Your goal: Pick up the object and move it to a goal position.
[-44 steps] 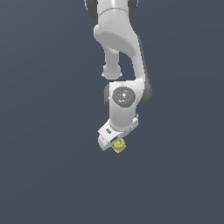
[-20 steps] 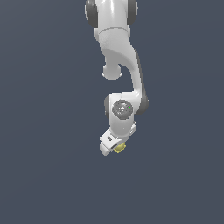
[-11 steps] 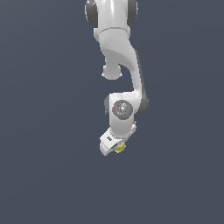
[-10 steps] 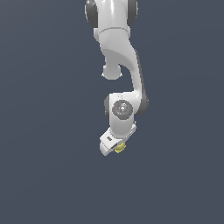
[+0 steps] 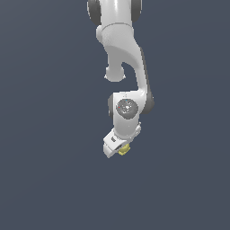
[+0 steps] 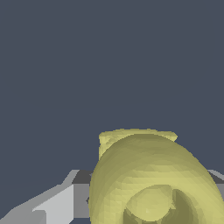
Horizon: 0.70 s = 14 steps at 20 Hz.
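Observation:
The object point(image 5: 124, 149) is a small pale-yellow rounded knob, mostly hidden behind the white gripper point(image 5: 117, 148) in the exterior view, just below the middle of the picture. In the wrist view the object point(image 6: 148, 179) fills the near part of the picture, its ringed hollow top facing the camera, with grey fingers point(image 6: 52, 203) on either side of it. The gripper is shut on the object and holds it. The white arm point(image 5: 123, 58) comes down from the top of the exterior view.
A plain dark blue-grey surface point(image 5: 45, 134) surrounds the arm in both views. No other objects show.
Since 2.2 s ago the gripper with the object has moved slightly down and toward the exterior view's right. Over the last second it has moved slightly up.

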Tool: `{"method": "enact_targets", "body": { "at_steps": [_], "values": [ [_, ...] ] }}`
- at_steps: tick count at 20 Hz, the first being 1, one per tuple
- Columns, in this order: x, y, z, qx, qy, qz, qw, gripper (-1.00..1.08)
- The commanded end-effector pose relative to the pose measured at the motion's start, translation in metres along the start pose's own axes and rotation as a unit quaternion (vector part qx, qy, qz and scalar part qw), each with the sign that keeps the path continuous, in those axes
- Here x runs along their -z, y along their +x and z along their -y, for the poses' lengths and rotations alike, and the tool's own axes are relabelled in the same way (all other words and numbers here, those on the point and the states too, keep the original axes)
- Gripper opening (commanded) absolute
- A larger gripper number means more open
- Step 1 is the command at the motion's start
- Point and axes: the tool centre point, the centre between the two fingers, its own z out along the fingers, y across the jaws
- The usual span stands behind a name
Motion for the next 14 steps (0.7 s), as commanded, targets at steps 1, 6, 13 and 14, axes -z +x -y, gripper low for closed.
{"method": "enact_targets", "body": {
  "at_steps": [1, 6, 13, 14],
  "values": [
    [0.01, -0.001, 0.005, 0.0, 0.0, -0.001, 1.0, -1.0],
    [0.039, -0.004, 0.019, 0.0, -0.001, 0.0, 1.0, -1.0],
    [0.102, -0.01, 0.05, 0.0, -0.001, 0.0, 1.0, -1.0],
    [0.112, -0.011, 0.055, 0.0, -0.001, 0.0, 1.0, -1.0]
  ]
}}
